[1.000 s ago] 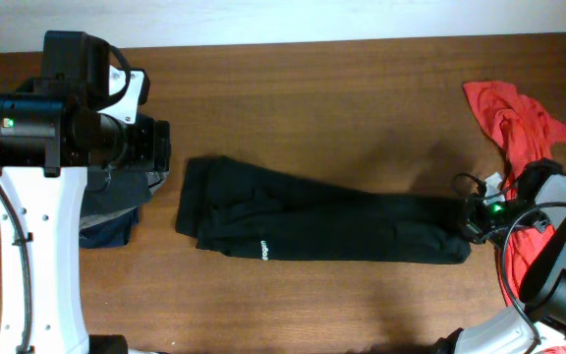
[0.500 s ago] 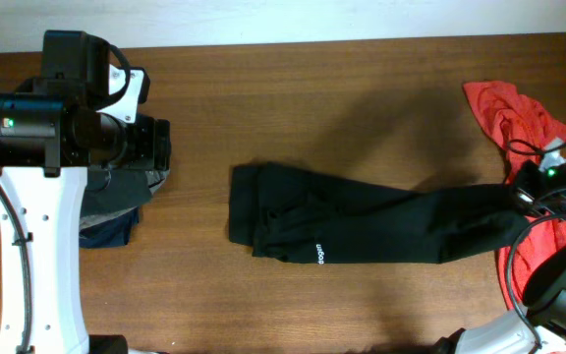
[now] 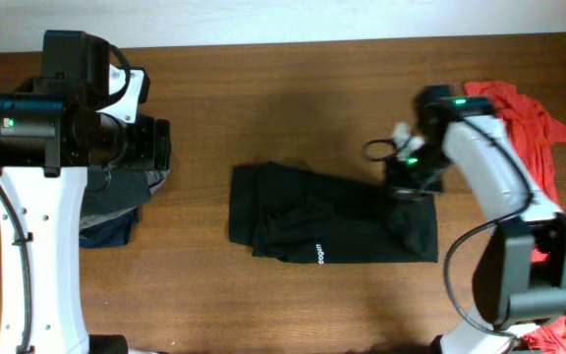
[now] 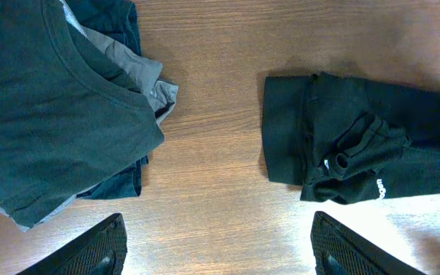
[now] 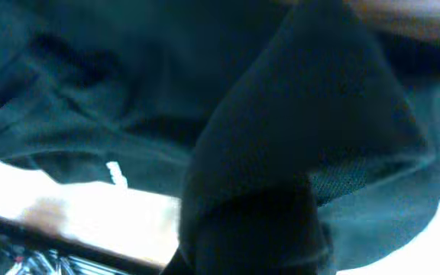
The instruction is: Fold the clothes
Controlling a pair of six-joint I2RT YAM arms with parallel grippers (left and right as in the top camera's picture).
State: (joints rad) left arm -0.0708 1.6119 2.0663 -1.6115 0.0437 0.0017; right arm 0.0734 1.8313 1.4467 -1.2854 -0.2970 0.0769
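Robot lab — wooden table [image 3: 293, 98], white arms [image 3: 28, 236].

You've got one small white print [image 3: 318, 258] near the lower edge of the black T-shirt [image 3: 312, 221]; letters too small and blurred to read in full. Nothing else legible anywhere

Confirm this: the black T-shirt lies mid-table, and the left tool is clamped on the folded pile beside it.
Wrong on the grip. The left tool is open and holds nothing, as the left wrist view shows. The black T-shirt does lie mid-table, with the folded pile beside it.
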